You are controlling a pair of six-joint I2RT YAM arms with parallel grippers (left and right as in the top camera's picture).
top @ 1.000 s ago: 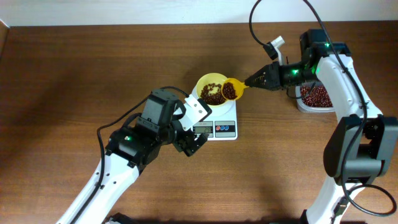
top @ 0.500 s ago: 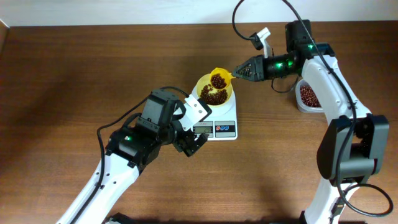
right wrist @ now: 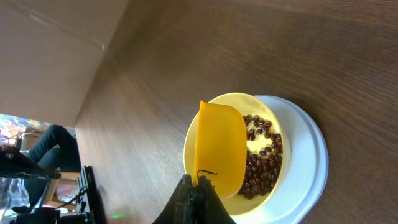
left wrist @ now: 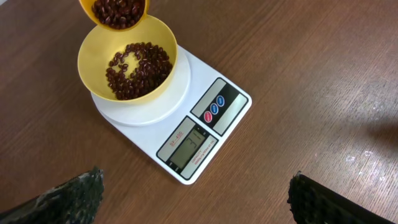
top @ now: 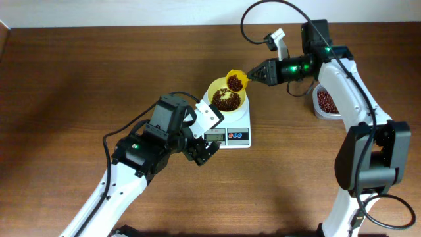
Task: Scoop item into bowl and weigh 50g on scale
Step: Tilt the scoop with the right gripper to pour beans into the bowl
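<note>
Right jaws hold the scoop (top: pixel 235 81) of beans (left wrist: pixel 118 9) above the near rim of the bowl (left wrist: pixel 90 62), drawn slightly back; left jaws wide open.

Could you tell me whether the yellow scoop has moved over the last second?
Yes. The scoop in the right gripper has shifted from over the bowl's right rim to over its far rim; the scale stayed put.

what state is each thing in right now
bowl: on the scale, partly filled with beans
scoop: loaded with beans, held over the bowl's rim
scale: carrying the bowl, display showing a reading
tub: holding beans, partly hidden by the right arm
left gripper: open, holding nothing
right gripper: shut on scoop
</note>
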